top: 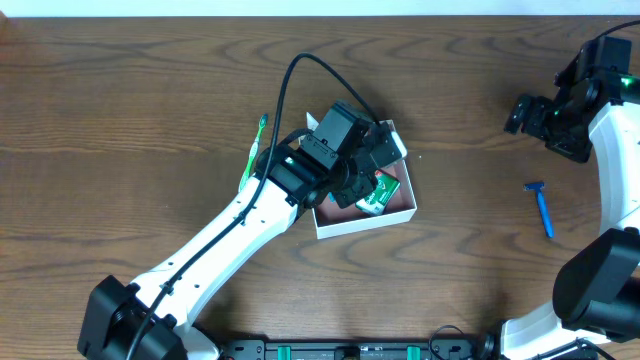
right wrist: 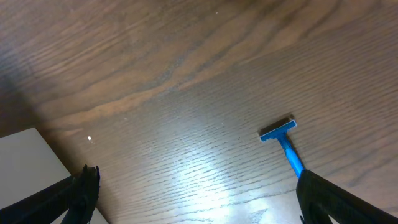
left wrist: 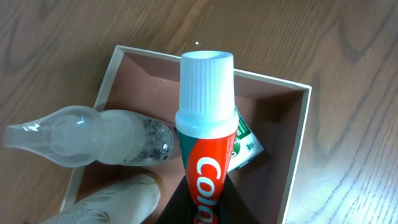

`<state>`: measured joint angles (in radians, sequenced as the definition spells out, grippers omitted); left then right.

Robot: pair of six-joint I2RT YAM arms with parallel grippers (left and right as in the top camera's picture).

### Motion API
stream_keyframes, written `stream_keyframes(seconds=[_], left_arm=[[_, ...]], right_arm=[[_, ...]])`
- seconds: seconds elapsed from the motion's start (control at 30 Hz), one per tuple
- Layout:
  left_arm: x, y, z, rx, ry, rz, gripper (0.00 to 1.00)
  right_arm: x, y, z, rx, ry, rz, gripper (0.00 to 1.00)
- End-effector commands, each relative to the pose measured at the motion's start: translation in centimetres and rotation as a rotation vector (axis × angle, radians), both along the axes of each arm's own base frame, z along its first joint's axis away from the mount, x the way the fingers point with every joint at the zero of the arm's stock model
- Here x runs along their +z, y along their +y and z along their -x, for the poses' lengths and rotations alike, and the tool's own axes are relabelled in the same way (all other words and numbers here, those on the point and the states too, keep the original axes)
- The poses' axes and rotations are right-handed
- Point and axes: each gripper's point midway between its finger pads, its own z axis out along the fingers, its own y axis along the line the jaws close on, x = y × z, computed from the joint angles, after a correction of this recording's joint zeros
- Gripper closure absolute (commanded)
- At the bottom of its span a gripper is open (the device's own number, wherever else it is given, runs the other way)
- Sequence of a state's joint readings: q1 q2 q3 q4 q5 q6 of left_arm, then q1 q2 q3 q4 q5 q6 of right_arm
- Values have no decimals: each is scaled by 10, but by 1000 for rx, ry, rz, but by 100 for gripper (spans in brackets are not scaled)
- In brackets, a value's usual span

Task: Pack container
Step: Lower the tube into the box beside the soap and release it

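Left gripper (left wrist: 200,210) clamps the red-and-white toothpaste tube (left wrist: 205,134) above the square white-walled container (left wrist: 297,149); lay it flat beside the clear plastic bottle (left wrist: 99,137) before releasing; right gripper (right wrist: 205,193) gapes empty.

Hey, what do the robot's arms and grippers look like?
The left arm and right arm have white rounded links and black joints. A black cable loops over the left one. The left gripper and right gripper are black, two-fingered. A green light glows on the right arm.
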<state>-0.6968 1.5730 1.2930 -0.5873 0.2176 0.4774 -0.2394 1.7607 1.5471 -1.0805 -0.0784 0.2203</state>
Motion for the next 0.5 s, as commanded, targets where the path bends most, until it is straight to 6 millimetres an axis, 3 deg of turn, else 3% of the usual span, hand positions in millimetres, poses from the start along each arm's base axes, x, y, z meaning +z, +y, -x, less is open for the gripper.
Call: stream_keyframes(seconds=[0.0, 0.47], left_arm=[[6, -2, 0, -60, -42, -15, 94], [-29, 8, 11, -73, 28, -80, 94]], right_arm=[[-3, -2, 1, -18, 8, -9, 1], [-3, -2, 1, -18, 8, -9, 1]])
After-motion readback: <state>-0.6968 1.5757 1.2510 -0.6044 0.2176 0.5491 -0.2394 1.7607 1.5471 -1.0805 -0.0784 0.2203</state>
